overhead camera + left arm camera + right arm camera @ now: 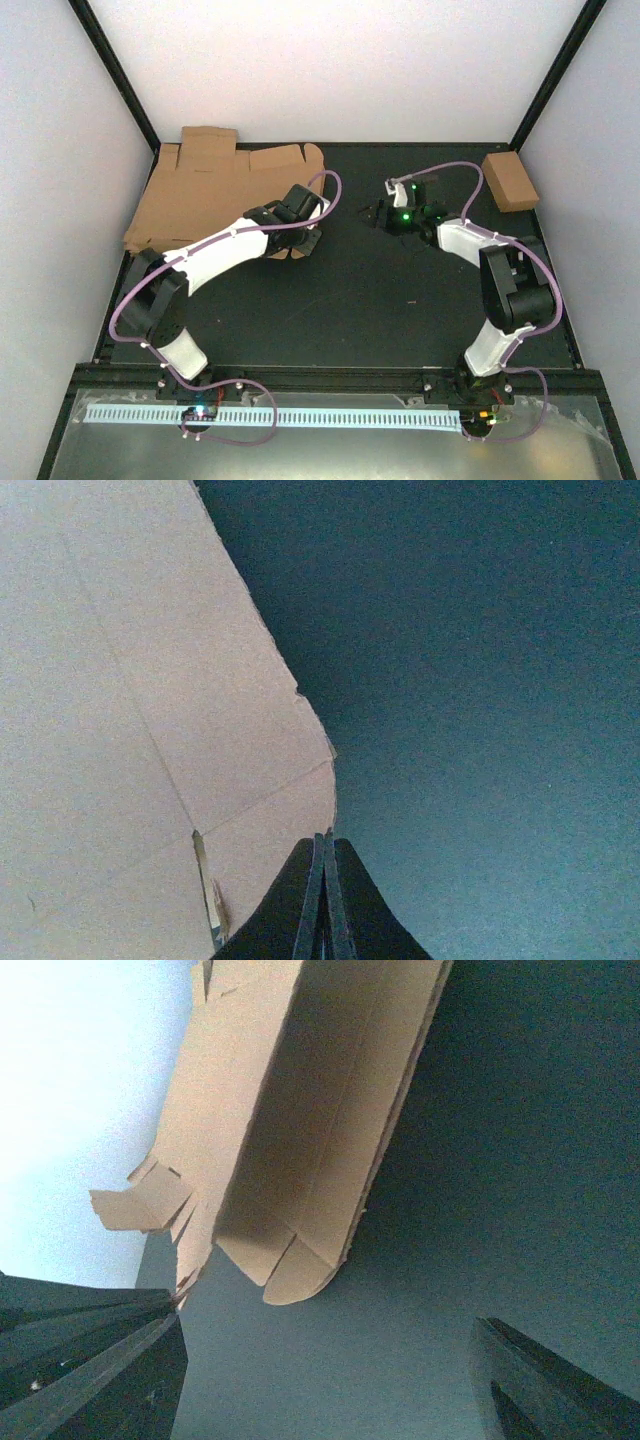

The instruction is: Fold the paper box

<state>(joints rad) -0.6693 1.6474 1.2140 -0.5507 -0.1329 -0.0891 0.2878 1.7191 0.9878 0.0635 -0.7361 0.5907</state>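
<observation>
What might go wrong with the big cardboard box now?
The left gripper is shut at the rim of a rounded flap on the cardboard box, so it might slip off. The box sits crowded into the left corner, so pushing could crumple it. The open right gripper hangs apart, unable to steady it.

White-shelled arms (215, 250), black joints (155, 295), looping lilac cables (338, 188), green lights (405, 214), black tapered fingers (285, 915) on left hand (323, 842)

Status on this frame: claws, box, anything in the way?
Left claw shut at the paper box flap edge. Right claw open, clear of it. Small box far right, not obstructing.
</observation>
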